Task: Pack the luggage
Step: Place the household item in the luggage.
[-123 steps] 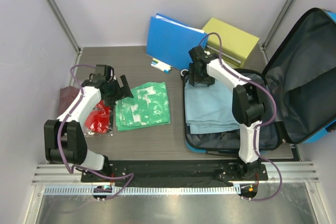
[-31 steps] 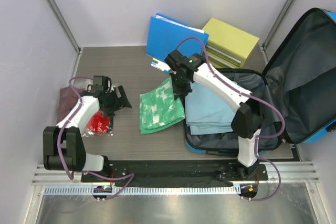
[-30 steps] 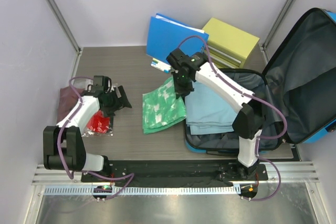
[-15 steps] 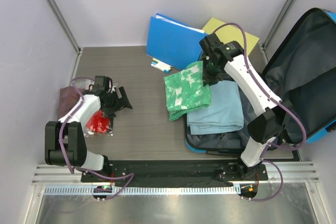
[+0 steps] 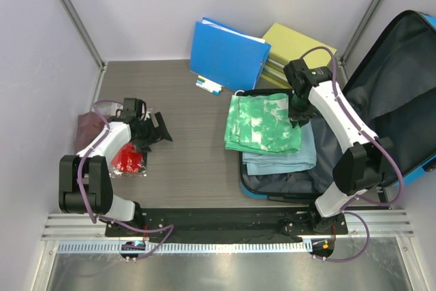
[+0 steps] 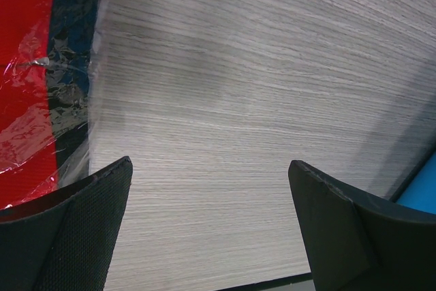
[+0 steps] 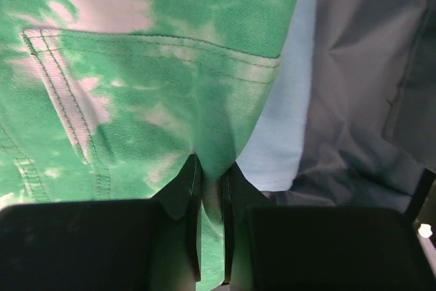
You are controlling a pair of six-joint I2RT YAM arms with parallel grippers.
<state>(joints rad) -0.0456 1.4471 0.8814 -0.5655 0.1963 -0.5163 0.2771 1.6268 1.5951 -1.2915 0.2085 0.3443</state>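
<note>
Luggage [image 5: 402,80] lies open at the right end of the bench [image 5: 184,80], lid propped up. From above, the right jaws pinch the right edge of a green cloth [image 5: 262,124] spread over a blue cloth [image 5: 300,158] in the base, its left edge past the rim. The left jaws gape near a red packet [image 5: 128,158]. Left wrist: jaws wide, gripping nothing, bare bench below, the packet at their left. Right wrist: jaws narrow, clamped on a green fold, grey lining [image 7: 368,66] alongside.
</note>
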